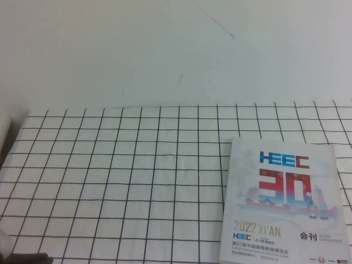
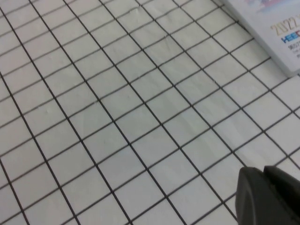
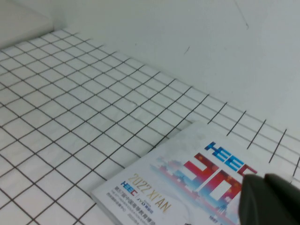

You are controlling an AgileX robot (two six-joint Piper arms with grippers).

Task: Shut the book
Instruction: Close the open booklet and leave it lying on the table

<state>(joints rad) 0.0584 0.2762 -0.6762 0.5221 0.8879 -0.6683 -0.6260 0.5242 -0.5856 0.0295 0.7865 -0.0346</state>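
Note:
The book [image 1: 286,203] lies closed and flat on the right side of the table, white front cover up, with "HEEC 30" and "2022 XI'AN" printed on it. My right gripper [image 3: 264,178] is held clear of the book [image 3: 178,183], its dark fingers pressed together with nothing between them. My left gripper [image 2: 264,171] hangs over bare cloth on the table's left, also shut and holding nothing. A corner of the book [image 2: 276,23] shows in the left wrist view, well away from that gripper. Neither gripper shows clearly in the high view.
A white cloth with a black grid [image 1: 121,176] covers the table. A plain white wall [image 1: 165,49] rises right behind it. A pale object [image 1: 3,129] sits at the far left edge, and a dark shape [image 1: 22,256] sits at the near left corner.

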